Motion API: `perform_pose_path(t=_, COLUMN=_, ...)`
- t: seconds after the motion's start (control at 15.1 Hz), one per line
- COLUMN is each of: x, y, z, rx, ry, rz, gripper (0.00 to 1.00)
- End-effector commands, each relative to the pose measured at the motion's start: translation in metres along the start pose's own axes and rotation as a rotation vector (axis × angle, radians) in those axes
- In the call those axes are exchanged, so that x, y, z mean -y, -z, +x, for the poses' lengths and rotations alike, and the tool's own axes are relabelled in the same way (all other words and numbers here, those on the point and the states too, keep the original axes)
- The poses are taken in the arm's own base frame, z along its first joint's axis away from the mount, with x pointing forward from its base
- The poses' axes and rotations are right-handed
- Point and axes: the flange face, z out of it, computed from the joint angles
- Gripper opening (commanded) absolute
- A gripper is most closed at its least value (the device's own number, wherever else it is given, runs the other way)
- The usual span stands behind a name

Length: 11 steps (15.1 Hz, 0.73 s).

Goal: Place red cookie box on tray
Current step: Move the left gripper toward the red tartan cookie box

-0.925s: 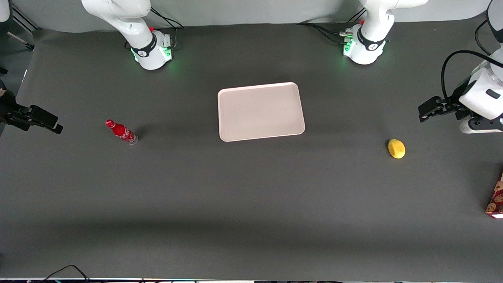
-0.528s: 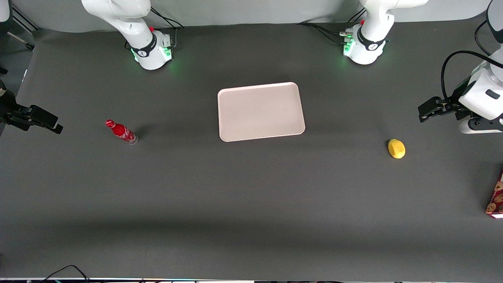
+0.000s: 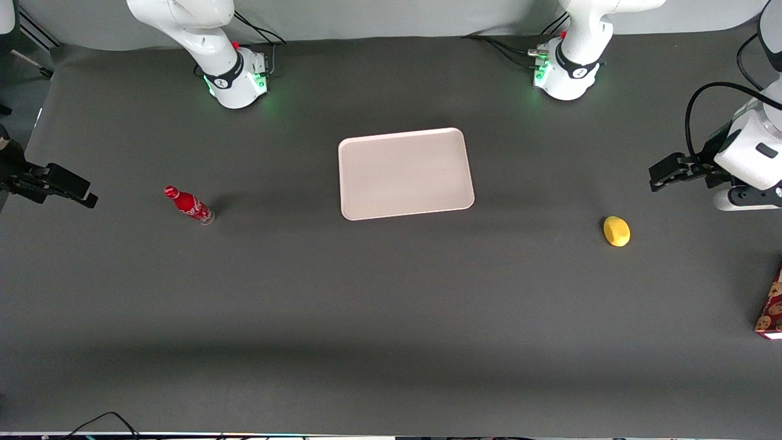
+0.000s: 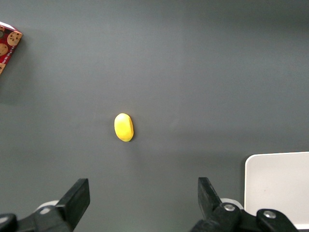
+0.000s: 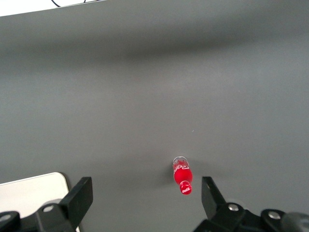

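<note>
The red cookie box [image 3: 772, 305] lies at the working arm's end of the table, partly cut off by the picture's edge; one corner of the red cookie box [image 4: 8, 43] shows in the left wrist view. The pale tray [image 3: 405, 173] sits flat at the table's middle with nothing on it, and a corner of the tray [image 4: 277, 186] shows at the wrist. My gripper [image 3: 658, 172] hangs high over the table's working-arm end, farther from the front camera than the box and well apart from it. The gripper [image 4: 143, 198] is open with nothing between its fingers.
A yellow lemon [image 3: 616, 231] lies between the tray and the box, nearer the front camera than my gripper; the lemon [image 4: 124, 127] also shows at the wrist. A red soda bottle [image 3: 189, 205] stands toward the parked arm's end. Both arm bases [image 3: 565, 67] stand along the back.
My gripper has not moved. Nothing else has moved.
</note>
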Motion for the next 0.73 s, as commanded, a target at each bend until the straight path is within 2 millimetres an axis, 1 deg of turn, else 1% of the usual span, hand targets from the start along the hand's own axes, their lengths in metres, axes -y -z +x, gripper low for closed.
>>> perform_pose_path(t=0.0, x=0.0004, y=0.0048, z=0.0013, rx=0.005, ry=-0.007, rz=-0.011, gripper=1.0)
perform_pose_path(t=0.4, x=0.0006, y=0.0037, z=0.0008, rx=0.011, ry=-0.015, rz=-0.009, gripper=1.0)
perform_pose_path(t=0.66, x=0.0052, y=-0.0025, z=-0.0012, rx=0.051, ry=-0.084, rz=-0.006, gripper=1.0)
